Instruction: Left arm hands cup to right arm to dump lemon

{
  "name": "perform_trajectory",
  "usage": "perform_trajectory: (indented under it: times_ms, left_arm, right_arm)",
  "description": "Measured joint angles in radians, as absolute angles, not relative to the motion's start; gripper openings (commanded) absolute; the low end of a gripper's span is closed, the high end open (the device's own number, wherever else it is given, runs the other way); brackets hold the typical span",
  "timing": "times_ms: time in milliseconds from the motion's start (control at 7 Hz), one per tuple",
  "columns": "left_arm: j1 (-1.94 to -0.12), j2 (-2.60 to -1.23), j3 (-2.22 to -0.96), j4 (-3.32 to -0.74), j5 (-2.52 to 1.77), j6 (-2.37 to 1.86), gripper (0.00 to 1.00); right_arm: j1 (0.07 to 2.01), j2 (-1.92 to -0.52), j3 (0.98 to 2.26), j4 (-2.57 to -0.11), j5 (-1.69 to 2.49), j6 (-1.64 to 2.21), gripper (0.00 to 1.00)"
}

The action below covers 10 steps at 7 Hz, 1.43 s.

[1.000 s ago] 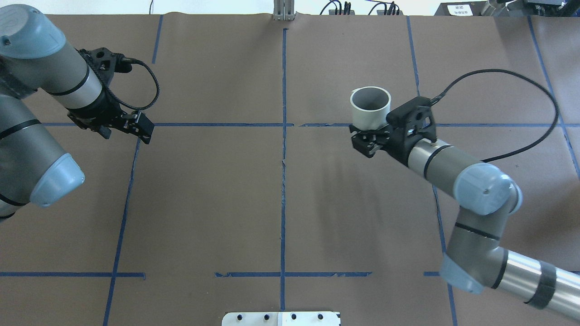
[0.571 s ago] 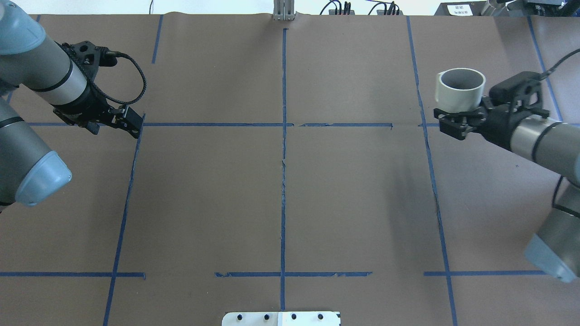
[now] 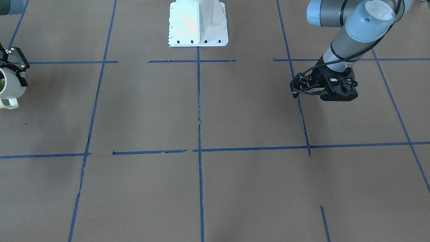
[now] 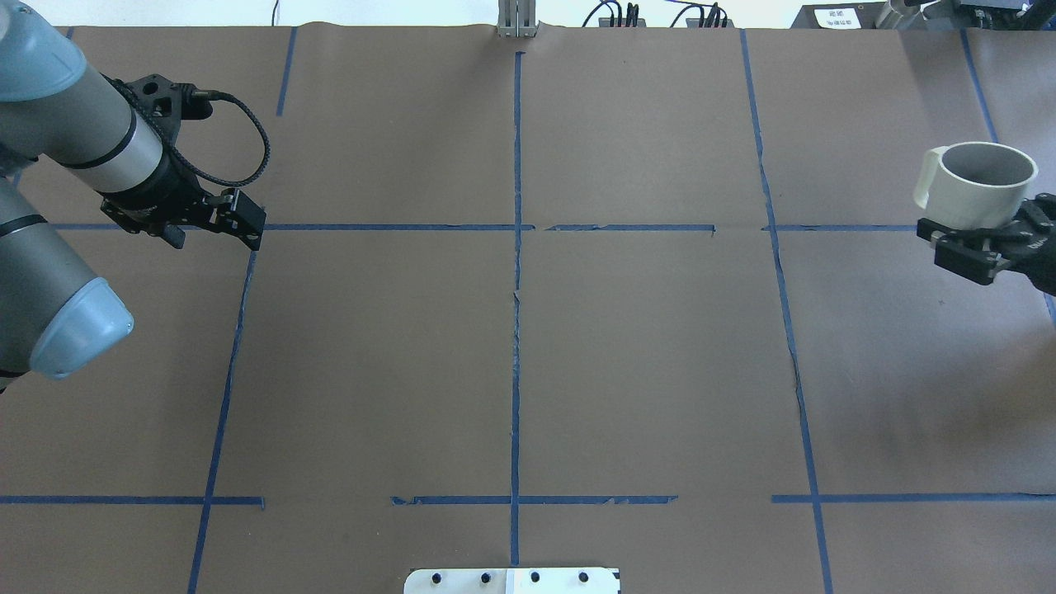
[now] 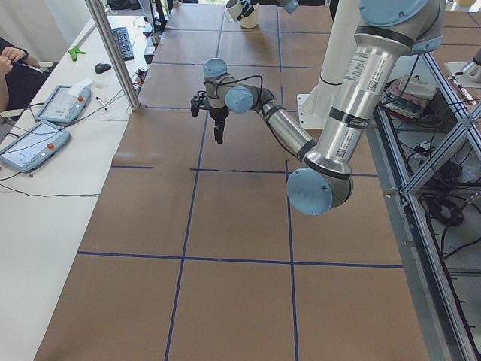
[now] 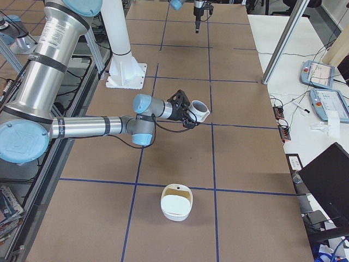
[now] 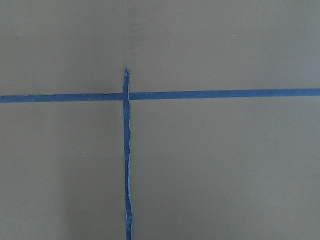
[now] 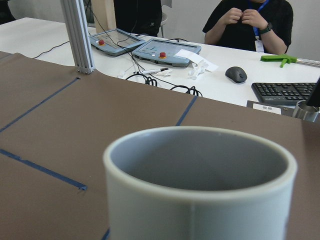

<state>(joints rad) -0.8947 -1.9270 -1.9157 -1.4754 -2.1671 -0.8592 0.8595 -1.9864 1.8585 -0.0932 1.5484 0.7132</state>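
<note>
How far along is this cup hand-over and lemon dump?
Done: the hand-over; the left gripper is empty, far off. In hand: the right gripper clamps the white grey-lined mug, upright. Left: tipping out the yellow-green lemon, just glimpsed in its mouth.

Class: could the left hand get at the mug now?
Probably not: the right hand holds the mug far to the robot's right, the left hand hangs far to its left; only distance bars it.

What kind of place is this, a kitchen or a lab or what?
Most likely a robotics lab: the left arm and right arm work over a brown table gridded with blue tape, and a desk alongside holds teach pendants, a keyboard and a mouse.
</note>
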Motion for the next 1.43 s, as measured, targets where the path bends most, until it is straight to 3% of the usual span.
perform_trajectory:
  times_ms: [857,1429]
  left_arm:
    - [-0.886,-1.931,-1.917,-1.475,-2.165,-0.883,1.00]
    - [-0.882,-1.933,-1.918,-1.476,-2.164,-0.890,1.00]
  right_arm:
    - [0.923,-2.005,1.255,0.740,1.551,1.243,0.07]
    - [0.983,-1.963,1.177,0.890,1.546,1.764,0.04]
